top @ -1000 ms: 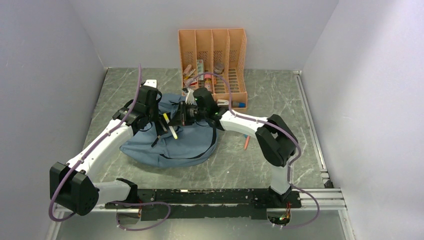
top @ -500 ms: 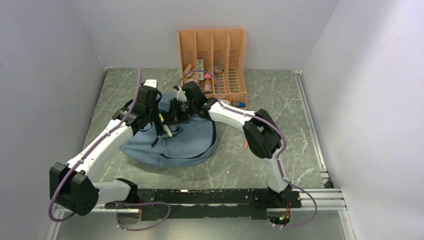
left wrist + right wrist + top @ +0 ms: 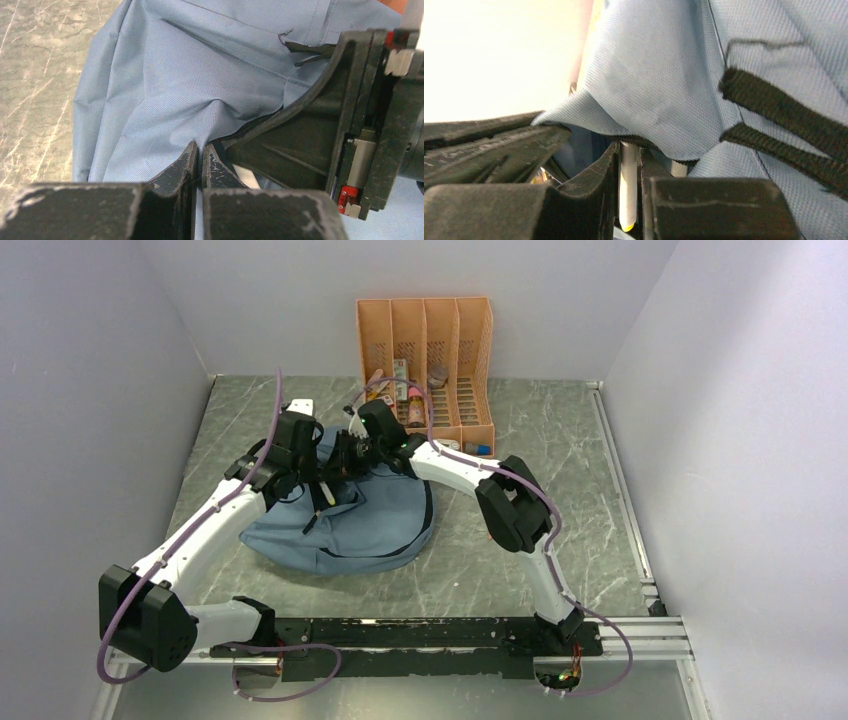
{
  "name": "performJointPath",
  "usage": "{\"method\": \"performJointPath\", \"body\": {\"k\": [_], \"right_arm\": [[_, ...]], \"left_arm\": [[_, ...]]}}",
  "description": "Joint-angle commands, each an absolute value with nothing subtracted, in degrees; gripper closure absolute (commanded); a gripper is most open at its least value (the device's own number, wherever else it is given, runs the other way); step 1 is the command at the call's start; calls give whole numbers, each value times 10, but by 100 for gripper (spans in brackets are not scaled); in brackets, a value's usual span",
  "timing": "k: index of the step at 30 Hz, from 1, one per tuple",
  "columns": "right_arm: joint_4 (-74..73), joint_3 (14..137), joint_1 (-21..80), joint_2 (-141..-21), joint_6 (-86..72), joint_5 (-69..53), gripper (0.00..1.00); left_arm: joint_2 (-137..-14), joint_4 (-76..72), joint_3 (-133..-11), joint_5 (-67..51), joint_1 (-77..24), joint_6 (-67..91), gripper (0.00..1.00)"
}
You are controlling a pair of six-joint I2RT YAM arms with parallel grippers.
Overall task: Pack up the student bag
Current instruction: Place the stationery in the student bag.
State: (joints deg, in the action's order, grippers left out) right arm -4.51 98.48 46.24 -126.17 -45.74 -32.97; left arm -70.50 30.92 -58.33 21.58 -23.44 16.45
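1. Grey marble-look worktop (image 3: 560, 440), plain pale walls on three sides. Orange file organizer (image 3: 475, 340) at the back, upper centre of the top view.
2. Student bag (image 3: 375, 530) lying flat on the worktop, left of centre, just in front of the organizer. Black strap (image 3: 774, 110) across the right side of the right wrist view.
3. Likely step: feeding a white pen (image 3: 628, 200) into the bag mouth while the lip is held up.
4. Risk: pen catching on the fabric lip and ending up on top of the bag or on the worktop. Cause: mouth held only narrowly open, soft cloth sagging over it.
5. Risk: fabric slipping out of the left gripper (image 3: 198, 159) and the opening collapsing. Cause: small bite on thin cloth.
6. Risk: knock between the two arms. Cause: right gripper (image 3: 628, 150) crowded right beside the left one at the bag mouth.
7. Left gripper: jaws fully together, pinching a fold of blue fabric at the edge of the opening.
8. Right gripper: nearly closed, clamped on the white pen, yellow end at the bottom of the frame, tips tucked under the bag's lip.
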Motion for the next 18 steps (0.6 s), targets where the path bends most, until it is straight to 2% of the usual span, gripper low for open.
{"method": "performJointPath", "body": {"k": [1,5,6,9,12,18], "right_arm": [[41,983,464,-1275,-511,-294,100],[55,1002,472,-1296,-518,-279,99],[48,1010,475,-1301,-513,-278,96],[38,1018,485,-1306,-502,-274,78],[52,995,488,-1296,-505,-273,68],[40,967,486,-1261,-475,-248,65]], "left_arm": [[-692,278,-593,223,-229,163,95],[-692,278,-593,225,-229,163,95],[-692,278,-593,225,-229,163,95],[-693,279,-594,227,-229,163,95],[-693,279,-594,227,-229,163,95],[-694,279,-594,227,-229,163,95]]}}
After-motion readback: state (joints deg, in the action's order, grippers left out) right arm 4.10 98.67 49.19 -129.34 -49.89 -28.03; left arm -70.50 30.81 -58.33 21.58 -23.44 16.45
